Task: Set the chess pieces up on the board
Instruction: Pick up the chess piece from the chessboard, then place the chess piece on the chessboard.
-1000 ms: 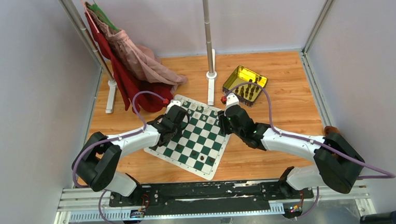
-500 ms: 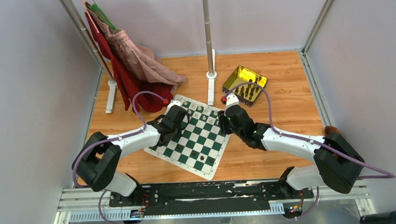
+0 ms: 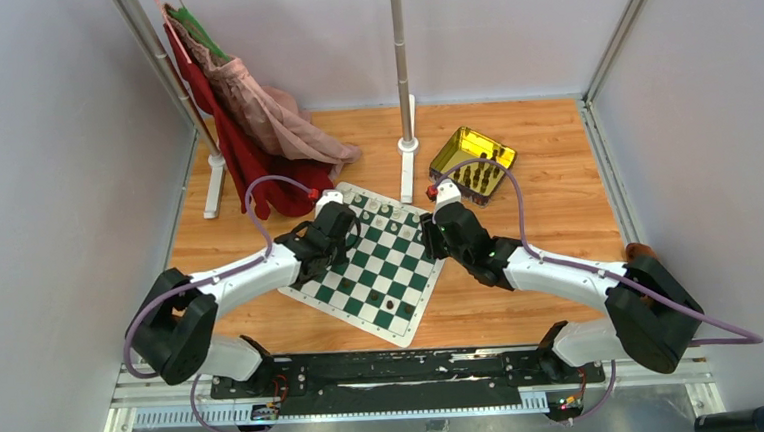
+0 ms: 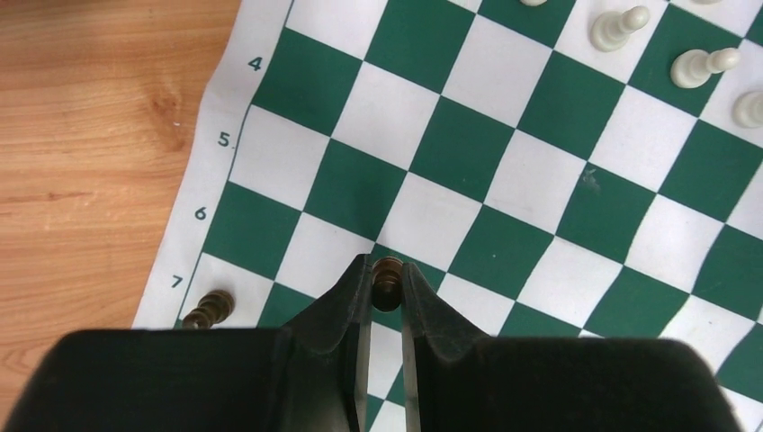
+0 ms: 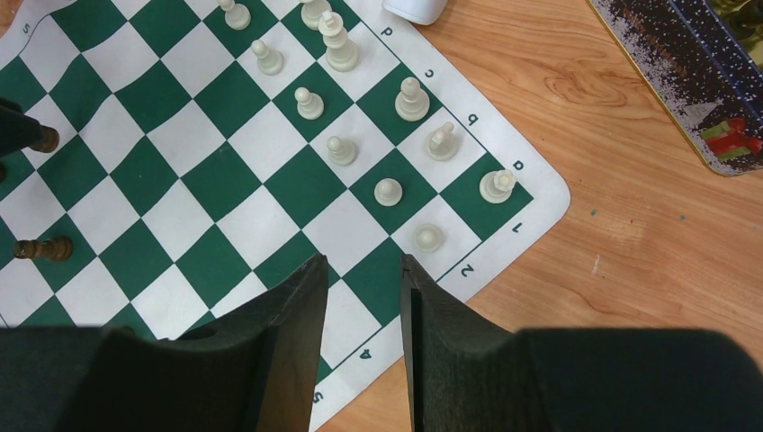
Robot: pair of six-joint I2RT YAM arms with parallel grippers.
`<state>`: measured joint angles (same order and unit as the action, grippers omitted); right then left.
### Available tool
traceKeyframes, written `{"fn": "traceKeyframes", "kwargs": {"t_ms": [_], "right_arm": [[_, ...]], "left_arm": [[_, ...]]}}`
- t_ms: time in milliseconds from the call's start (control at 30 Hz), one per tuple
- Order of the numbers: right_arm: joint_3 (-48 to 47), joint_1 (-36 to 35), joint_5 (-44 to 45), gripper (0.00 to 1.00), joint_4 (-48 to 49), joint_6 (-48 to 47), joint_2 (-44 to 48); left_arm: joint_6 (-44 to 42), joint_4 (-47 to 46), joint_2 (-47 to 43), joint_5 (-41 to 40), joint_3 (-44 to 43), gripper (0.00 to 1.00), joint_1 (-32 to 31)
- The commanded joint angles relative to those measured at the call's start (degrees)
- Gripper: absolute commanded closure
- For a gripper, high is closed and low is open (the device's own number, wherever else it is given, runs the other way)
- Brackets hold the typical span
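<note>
Left gripper (image 4: 387,279), at lower centre of its wrist view, is closed tight on a dark pawn (image 4: 388,268) over the board (image 4: 540,180); right gripper (image 5: 362,265) stands open and empty; the pawn should be kept upright and seated centrally in its square before release.

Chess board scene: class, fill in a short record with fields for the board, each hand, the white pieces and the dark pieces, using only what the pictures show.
board: green and white checked mat, flat on the wooden table
left hand: shut on a dark piece, low over the board
right hand: open, nothing between its fingers, over the board's numbered edge
white pieces: on the two rows along the lettered edge
second dark piece: on the edge square beside the 7
</note>
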<state>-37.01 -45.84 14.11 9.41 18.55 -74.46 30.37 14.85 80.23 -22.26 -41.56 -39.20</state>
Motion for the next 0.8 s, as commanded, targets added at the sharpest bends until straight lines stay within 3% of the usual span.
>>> {"fn": "traceKeyframes", "kwargs": {"t_ms": [0,767], "right_arm": [[0.1,0.8,0.0,0.6,0.5,0.6,-0.1],[0.4,0.8,-0.6,0.61,0.8,1.2,-0.2]], "left_arm": [[1.0,3.2,-3.9,-1.7,0.3,1.0,-0.4],[5.8,5.8,-11.2,0.4,7.7,1.0,-2.1]]}}
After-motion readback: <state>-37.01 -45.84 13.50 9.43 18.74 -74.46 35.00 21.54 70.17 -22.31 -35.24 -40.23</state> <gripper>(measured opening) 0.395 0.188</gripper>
